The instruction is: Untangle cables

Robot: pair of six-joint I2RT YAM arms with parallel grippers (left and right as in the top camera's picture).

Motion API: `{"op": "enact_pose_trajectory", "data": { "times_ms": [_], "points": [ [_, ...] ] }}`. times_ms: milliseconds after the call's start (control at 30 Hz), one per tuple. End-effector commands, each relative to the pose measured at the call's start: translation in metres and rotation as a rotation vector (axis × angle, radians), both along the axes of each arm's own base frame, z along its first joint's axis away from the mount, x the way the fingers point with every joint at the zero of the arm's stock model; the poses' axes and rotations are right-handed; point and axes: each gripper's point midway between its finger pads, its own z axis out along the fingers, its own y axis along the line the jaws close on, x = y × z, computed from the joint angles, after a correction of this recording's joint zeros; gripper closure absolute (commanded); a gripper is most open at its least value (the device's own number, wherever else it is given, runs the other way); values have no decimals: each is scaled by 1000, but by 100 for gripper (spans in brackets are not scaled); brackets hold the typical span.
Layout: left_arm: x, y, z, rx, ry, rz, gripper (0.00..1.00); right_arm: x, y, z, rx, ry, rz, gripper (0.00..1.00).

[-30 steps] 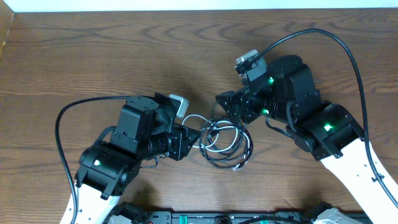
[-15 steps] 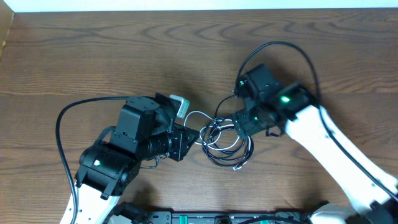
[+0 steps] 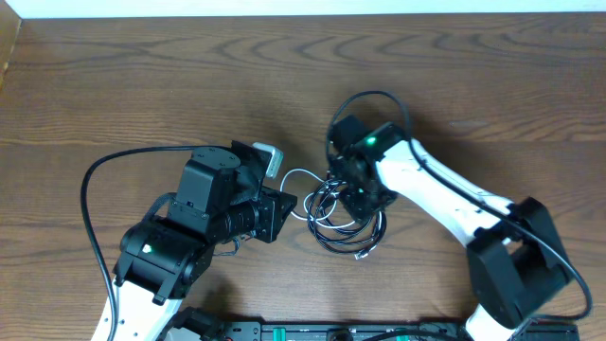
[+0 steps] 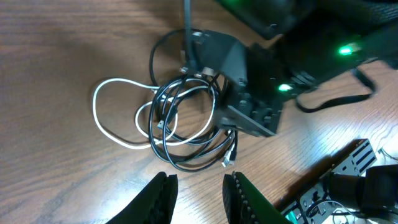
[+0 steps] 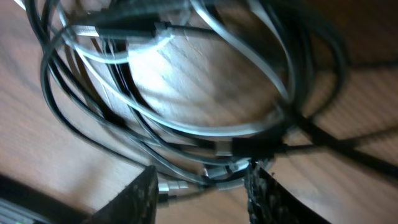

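Where the cables [image 3: 346,225] lay knotted on the desk [image 3: 142,85], the right tool [image 5: 204,193] stood part-open astride them; the left tool [image 4: 200,199] hung open and empty just beside. Correct practice required pinching one strand only, then drawing it out slowly.

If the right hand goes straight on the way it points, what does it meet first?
The cables. In the wrist view the black loops lie right ahead of the right hand, between its fingertips; the table shows just behind them, though depth is unclear.
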Motion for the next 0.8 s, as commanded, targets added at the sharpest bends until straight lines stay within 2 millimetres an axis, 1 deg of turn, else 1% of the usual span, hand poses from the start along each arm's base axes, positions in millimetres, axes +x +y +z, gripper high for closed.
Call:
{"op": "enact_pose_trajectory", "data": {
  "times_ms": [0, 233, 333, 400, 600, 700, 767],
  "points": [
    [-1, 3, 3, 11, -8, 12, 69, 5, 16, -7, 32, -18, -81, 65],
    [-5, 5, -1, 21, 13, 11, 71, 31, 37, -6, 111, -98, -261, 65],
    [-5, 5, -1, 21, 15, 12, 71, 34, 42, -6, 124, -105, -322, 72],
    [-5, 5, -1, 20, 16, 14, 72, 32, 46, -7, 131, -100, -359, 72],
    [-5, 5, -1, 20, 15, 14, 72, 14, 64, -18, 142, -89, -412, 65],
    [-5, 5, -1, 20, 16, 14, 72, 11, 75, -24, 171, -102, -424, 60],
    [-6, 5, 0, 20, 15, 14, 72, 13, 82, -26, 196, -123, -437, 57]
  ]
}}
